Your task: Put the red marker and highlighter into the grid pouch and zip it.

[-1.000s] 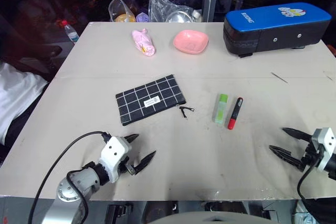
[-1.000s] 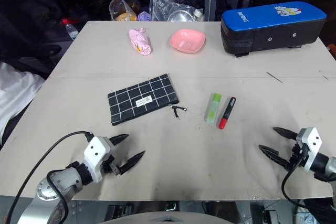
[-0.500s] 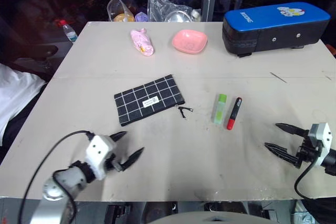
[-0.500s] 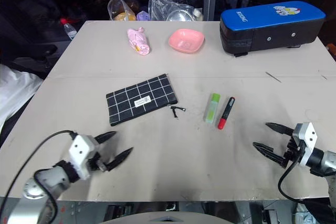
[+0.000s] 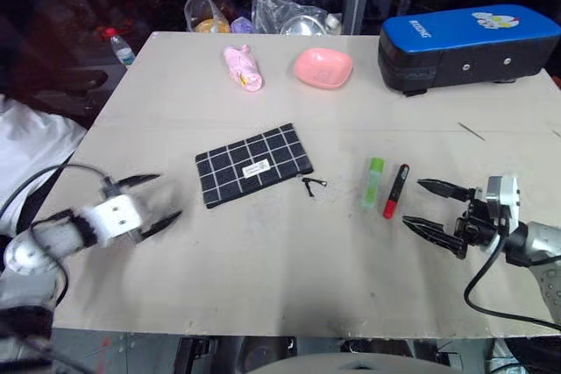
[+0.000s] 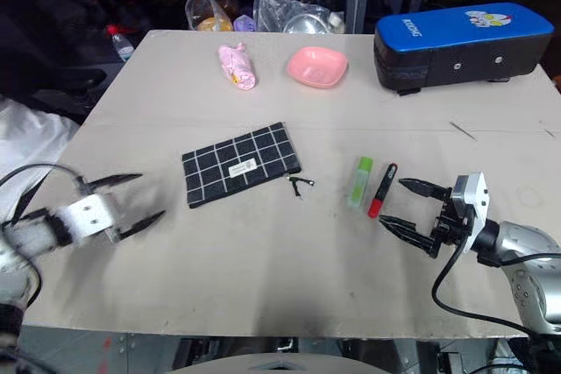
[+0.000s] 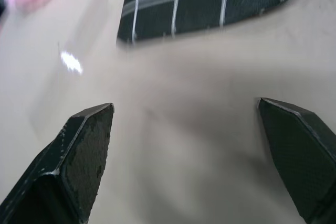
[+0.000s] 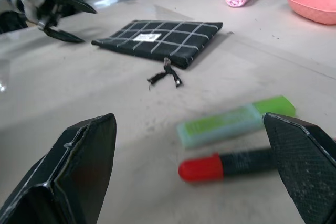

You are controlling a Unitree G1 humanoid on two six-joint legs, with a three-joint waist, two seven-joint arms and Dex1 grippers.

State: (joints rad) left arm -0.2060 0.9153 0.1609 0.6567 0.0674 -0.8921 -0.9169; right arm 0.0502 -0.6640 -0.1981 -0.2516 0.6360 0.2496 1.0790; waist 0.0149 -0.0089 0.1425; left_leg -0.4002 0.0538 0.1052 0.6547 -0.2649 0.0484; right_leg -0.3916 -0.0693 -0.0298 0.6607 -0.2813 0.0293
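Red marker (image 5: 394, 190) beside highlighter (image 5: 372, 182), right of grid pouch (image 5: 253, 165) on counter (image 5: 263, 251). Right end effector (image 5: 431, 210) and left end effector (image 5: 151, 200) apart, empty. Marker likely light, stiff, slippery; pinch mid-barrel.

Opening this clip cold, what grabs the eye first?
The black grid pouch lies flat mid-table, with the green highlighter and red marker side by side to its right. The right hand hangs open just right of the marker, the left hand open left of the pouch.
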